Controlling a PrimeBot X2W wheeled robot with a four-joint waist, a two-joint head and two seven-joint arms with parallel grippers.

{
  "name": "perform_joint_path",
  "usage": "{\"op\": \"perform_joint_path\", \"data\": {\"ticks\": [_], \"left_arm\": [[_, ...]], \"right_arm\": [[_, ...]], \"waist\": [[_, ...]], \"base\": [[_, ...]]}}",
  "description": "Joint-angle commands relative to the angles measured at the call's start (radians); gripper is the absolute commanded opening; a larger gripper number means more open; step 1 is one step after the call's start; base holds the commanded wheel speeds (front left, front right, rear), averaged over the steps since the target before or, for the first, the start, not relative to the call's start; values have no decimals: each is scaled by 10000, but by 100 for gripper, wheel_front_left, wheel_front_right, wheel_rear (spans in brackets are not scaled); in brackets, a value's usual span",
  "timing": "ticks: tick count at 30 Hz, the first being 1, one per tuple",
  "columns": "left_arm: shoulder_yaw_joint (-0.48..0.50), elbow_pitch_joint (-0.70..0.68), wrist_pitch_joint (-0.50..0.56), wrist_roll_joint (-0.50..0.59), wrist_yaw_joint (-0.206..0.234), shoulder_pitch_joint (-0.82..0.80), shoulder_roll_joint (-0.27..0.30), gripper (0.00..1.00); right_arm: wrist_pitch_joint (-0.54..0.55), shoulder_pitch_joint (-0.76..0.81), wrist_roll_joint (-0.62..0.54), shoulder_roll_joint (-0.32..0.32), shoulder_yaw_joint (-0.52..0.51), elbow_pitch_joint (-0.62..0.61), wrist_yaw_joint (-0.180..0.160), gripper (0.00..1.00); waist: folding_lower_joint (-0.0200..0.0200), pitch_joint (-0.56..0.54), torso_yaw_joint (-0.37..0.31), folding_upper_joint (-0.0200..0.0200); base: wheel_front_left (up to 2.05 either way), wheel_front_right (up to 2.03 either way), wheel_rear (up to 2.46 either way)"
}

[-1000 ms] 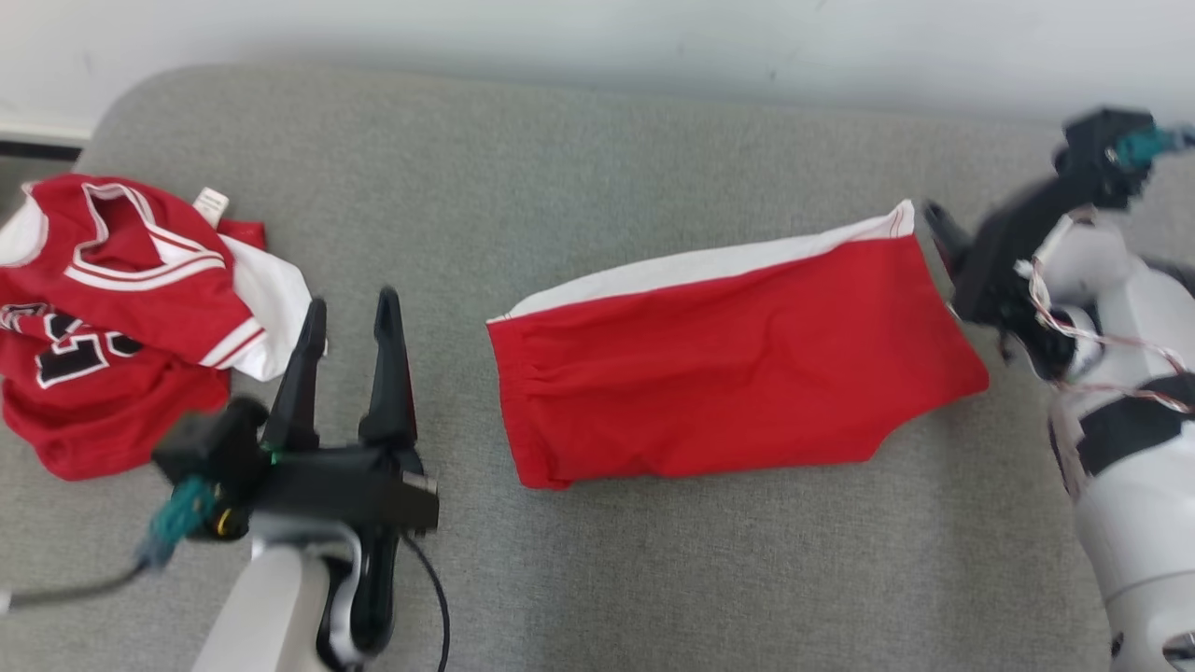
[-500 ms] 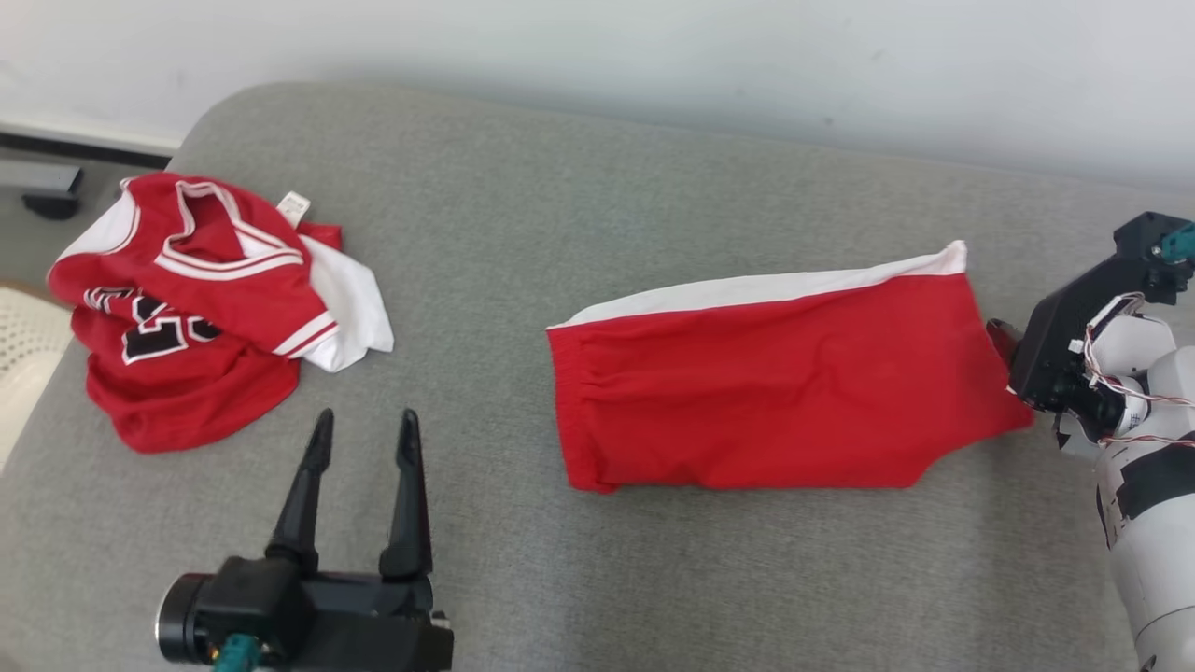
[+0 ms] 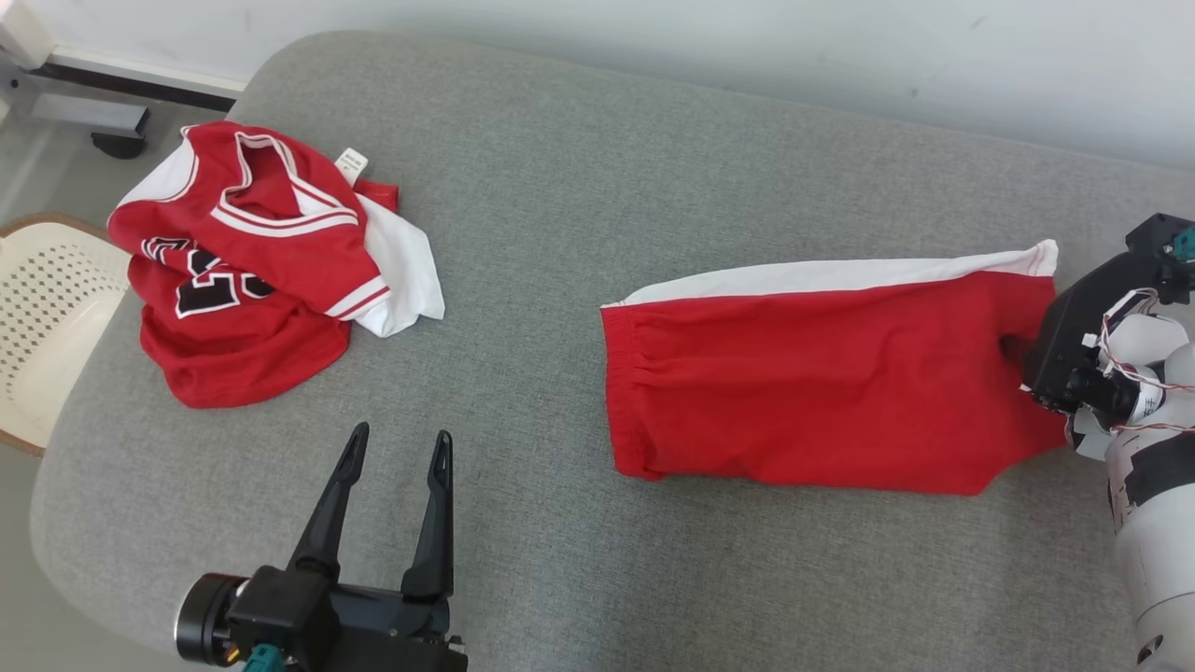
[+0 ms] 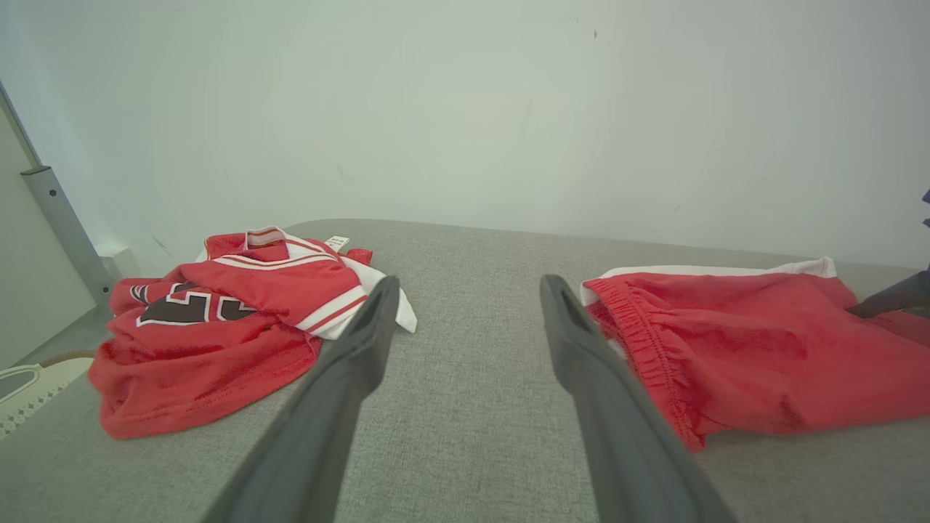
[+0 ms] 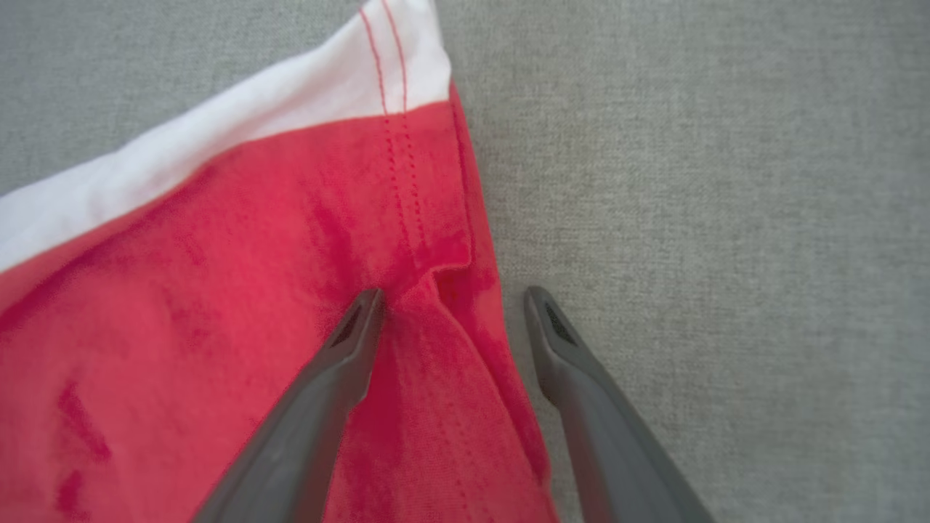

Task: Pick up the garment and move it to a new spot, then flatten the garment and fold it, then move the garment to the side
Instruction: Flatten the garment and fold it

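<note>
Your garment, a pair of red shorts [image 3: 822,383] in a smooth, slightly sheened knit, lies flat on the right half of the grey woven cushion [image 3: 560,205]. It forms a long, roughly rectangular shape with a white band along its far edge, a puckered elastic waistband at its left end and a double-stitched hem at its right end. Your right gripper [image 5: 454,294] sits at that right hem with its two dark tapered fingers spread apart, gripping nothing. One fingertip is over the red cloth beside a small turned-up fold, the other over bare upholstery just past the hem. Whether the tips press the fabric, you cannot tell. Your left gripper [image 3: 401,434] hangs over bare cushion at the near left, its fingers likewise apart and empty, well clear of the shorts. Far left, a crumpled red mesh jersey [image 3: 252,271] with white trim and black numerals lies in a soft heap. Beyond the cushion's left edge stands a pale perforated plastic basket [image 3: 47,317].
</note>
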Motion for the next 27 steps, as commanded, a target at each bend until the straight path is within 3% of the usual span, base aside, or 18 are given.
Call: {"op": "perform_joint_path", "data": {"ticks": [1,6,9,10,11,20,27], "left_arm": [[-28,36,-39,-36,-17,187,1,100],[-101,116,-13,-122,-35,183,-49,100],[-154,204,3,-195,-71,218,-70,100],[-165,221,9,-209,-77,225,-70,100],[-176,232,17,-215,-79,229,-64,100],[-220,299,161,-387,-22,296,-48,100],[-213,353,205,-475,66,404,-14,100]], "right_arm": [[223,178,-122,269,-51,166,1,100],[626,245,-193,627,-147,157,7,98],[752,384,-232,713,-234,9,10,18],[697,422,-308,687,-265,-79,10,5],[625,440,-399,638,-331,-141,7,0],[513,789,-1264,487,-1121,-901,-21,0],[445,1612,-1333,492,-1811,-2056,-21,0]], "waist": [[1,36,74,1],[1,8,142,1],[1,-38,176,1],[1,-50,187,1],[1,-58,197,1],[1,-296,81,1],[1,-755,-540,1]], "base": [[0,0,0],[0,0,0],[0,0,0],[0,0,0],[0,0,0],[0,0,0],[0,0,0]]}}
